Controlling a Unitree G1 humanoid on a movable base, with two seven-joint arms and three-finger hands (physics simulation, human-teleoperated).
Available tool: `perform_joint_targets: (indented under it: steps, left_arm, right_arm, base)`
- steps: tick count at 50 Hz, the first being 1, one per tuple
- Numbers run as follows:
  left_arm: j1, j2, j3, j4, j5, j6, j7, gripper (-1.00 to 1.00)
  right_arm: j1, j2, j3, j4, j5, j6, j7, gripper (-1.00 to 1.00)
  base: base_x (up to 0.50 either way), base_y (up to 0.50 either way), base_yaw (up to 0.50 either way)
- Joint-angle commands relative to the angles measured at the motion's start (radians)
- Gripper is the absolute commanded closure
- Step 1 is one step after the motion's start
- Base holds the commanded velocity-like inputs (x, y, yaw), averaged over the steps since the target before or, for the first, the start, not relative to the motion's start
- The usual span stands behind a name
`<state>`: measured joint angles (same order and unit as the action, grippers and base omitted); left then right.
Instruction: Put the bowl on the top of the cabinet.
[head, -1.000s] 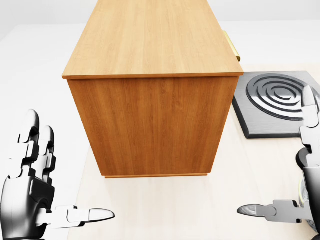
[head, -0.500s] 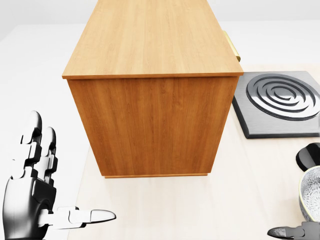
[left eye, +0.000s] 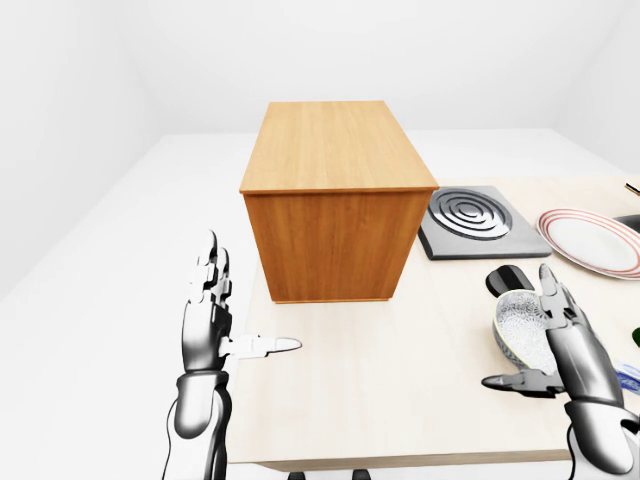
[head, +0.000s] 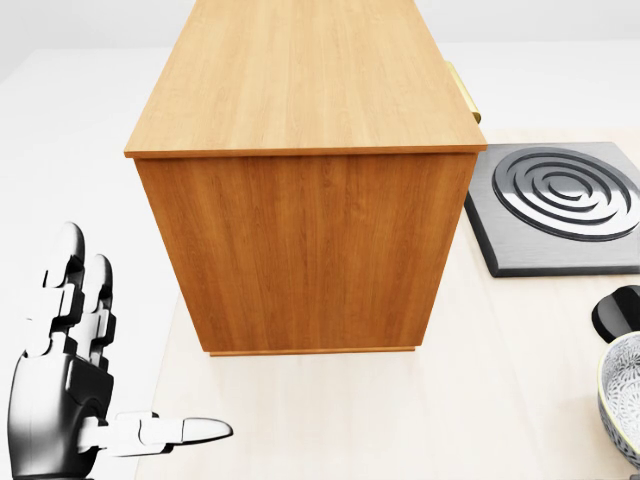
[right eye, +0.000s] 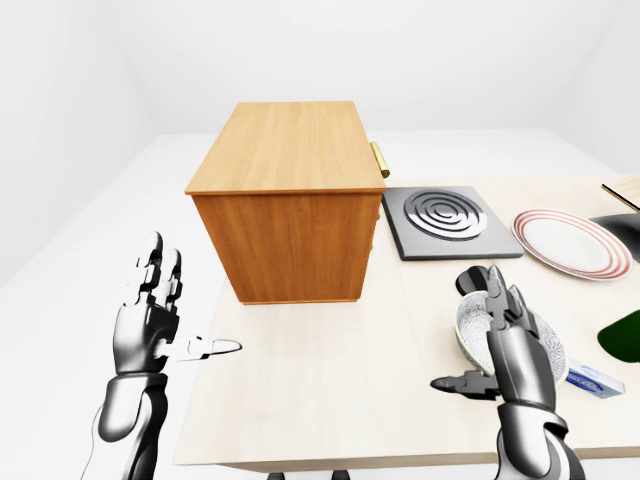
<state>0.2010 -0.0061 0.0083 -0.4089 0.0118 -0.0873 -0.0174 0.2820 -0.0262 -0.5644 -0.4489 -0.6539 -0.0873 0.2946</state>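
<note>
The patterned white bowl (left eye: 516, 327) sits on the table at the lower right of the left-eye view; its rim shows at the head view's bottom right edge (head: 622, 402). The wooden cabinet (left eye: 335, 200) stands on the table, left of centre, its flat top (head: 300, 70) bare. My right hand (left eye: 520, 330) is open, fingers straight and thumb out, standing against the bowl's near right side without closing on it. It is out of the head view. My left hand (left eye: 250, 300) is open and empty, raised at the table's left edge.
A grey burner plate (left eye: 480, 220) lies right of the cabinet. A red-rimmed plate (left eye: 590, 240) lies further right. A small black object (left eye: 508, 279) sits just above the bowl. A dark green thing (right eye: 625, 335) and a blue-white item (right eye: 592, 382) lie right of the bowl. The table (left eye: 400, 390) ends near the views' bottom.
My right hand has dropped down and right out of the head view, uncovering the bowl's rim at the bottom right. The left hand and the cabinet have not moved.
</note>
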Motion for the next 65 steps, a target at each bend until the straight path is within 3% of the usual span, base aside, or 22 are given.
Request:
perform_joint_targets:
  steps: [1,33,65]
  left_arm:
    - [-0.005,0.0,0.003,0.003,0.0,0.0,0.005,-1.0]
    - [0.001,0.002,-0.005,0.008,0.003,0.0,-0.005,-1.0]
    - [-0.007,0.001,-0.001,0.025,0.003,0.0,-0.001,-1.0]
  right_arm:
    - [0.016,-0.005,-0.013,0.069,-0.036,0.0,-0.017,-1.0]
    - [0.05,-0.026,-0.03,0.188,-0.146,0.0,-0.01,-1.0]
    - [0.064,-0.085,0.034,0.367,-0.302,0.0,-0.057,-1.0]
  base:
    - [0.0,0.0,0.0]
    - [0.0,0.0,0.0]
    - [0.0,0.0,0.0]
